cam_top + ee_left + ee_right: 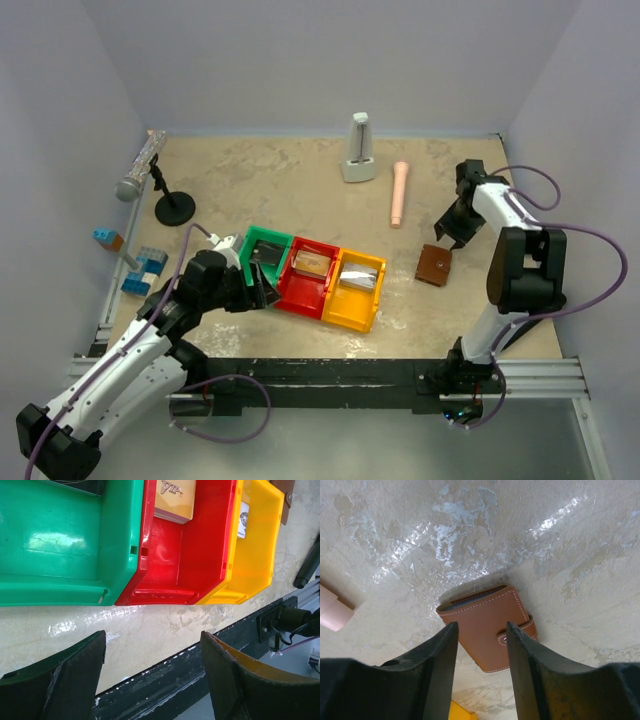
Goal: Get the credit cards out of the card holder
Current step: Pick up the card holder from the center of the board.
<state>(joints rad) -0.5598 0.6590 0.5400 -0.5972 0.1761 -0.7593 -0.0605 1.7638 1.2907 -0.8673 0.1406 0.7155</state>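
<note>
The card holder (480, 615) lay closed and flat, nearly square, skewed, its tab (527, 628) pointing right. The right gripper (481, 627) hung over it, jaws parted and empty. The left gripper (152, 647) was spread wide.

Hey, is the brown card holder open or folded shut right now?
Folded shut. The card holder lies flat on the table, only its brown outside showing, tab wrapped round its edge.

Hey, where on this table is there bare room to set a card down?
Bare table lies between the microphone stand and the white stand, behind the green bin. Another patch sits on the near side of the card holder, right of the yellow bin. Crowded: the left edge around the blue blocks.
</note>
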